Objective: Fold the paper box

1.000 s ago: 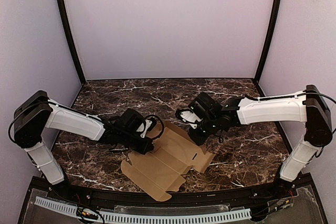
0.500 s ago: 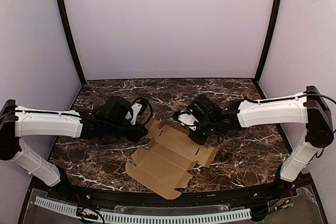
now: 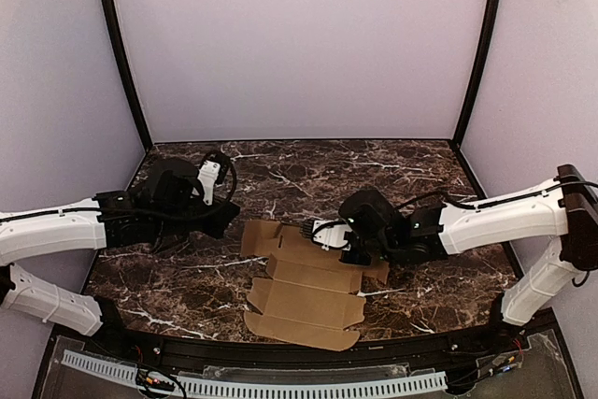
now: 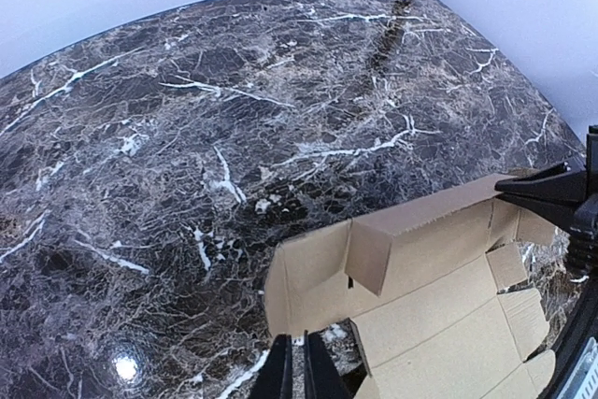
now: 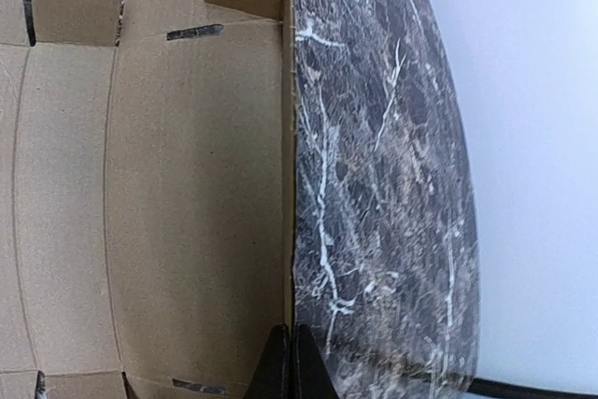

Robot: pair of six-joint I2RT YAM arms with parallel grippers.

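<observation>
We're looking at the paper box [image 3: 304, 292] here: plain brown cardboard, a die-cut sheet opened out mostly flat on the near middle of the table, with the long side running left to right. Creases, notched tabs and small slots are all showing. Its far strip is tipped up a bit, and one small flap [image 4: 371, 257] near the far-left end stands folded inward.

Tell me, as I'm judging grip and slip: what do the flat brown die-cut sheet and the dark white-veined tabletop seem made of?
Flat brown die-cut sheet: likely thin cardboard, matte, scored creases and cut slots. Dark white-veined tabletop: perhaps polished marble or marble-look laminate; glossy glare spot.
</observation>
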